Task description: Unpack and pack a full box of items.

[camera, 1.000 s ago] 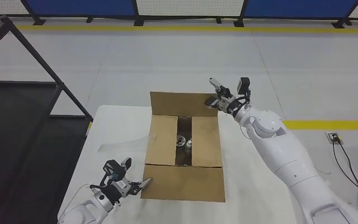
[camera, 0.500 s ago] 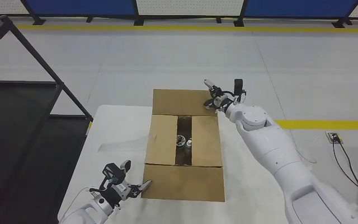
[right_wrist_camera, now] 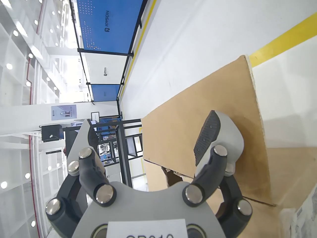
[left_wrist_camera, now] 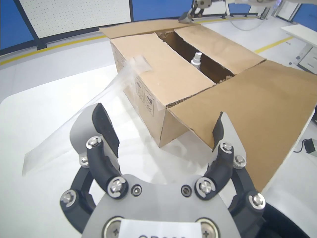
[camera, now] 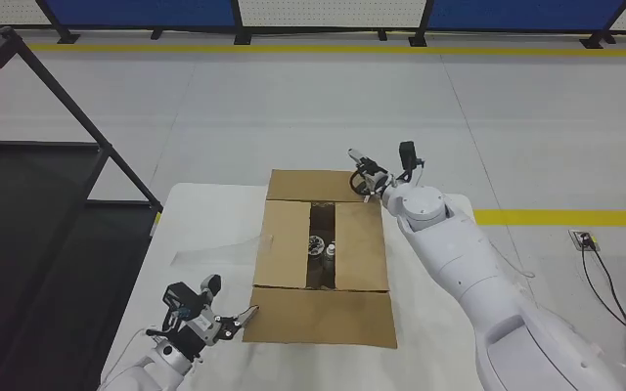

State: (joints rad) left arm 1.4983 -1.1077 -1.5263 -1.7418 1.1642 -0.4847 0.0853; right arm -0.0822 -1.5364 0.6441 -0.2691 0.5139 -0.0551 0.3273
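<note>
A brown cardboard box (camera: 323, 256) stands mid-table with its two side flaps folded in and a gap between them. Through the gap I see a white spray bottle (camera: 331, 251) (left_wrist_camera: 197, 59) and a dark item (camera: 316, 242). The near flap (camera: 318, 318) and far flap (camera: 311, 185) lie folded outward. My left gripper (camera: 238, 323) (left_wrist_camera: 161, 127) is open at the near flap's left corner, its fingers straddling the box's corner without touching it. My right gripper (camera: 360, 176) (right_wrist_camera: 151, 132) is open at the far flap's right corner, one pad (right_wrist_camera: 208, 132) over the cardboard.
A strip of clear tape (left_wrist_camera: 99, 110) (camera: 201, 256) hangs from the box's left side onto the white table (camera: 196, 225). A black metal frame (camera: 78, 166) stands beyond the table's left edge. Bare table lies on both sides of the box.
My right gripper has slid left along the far flap, toward the box's middle. My left gripper has barely moved. The box stays put.
</note>
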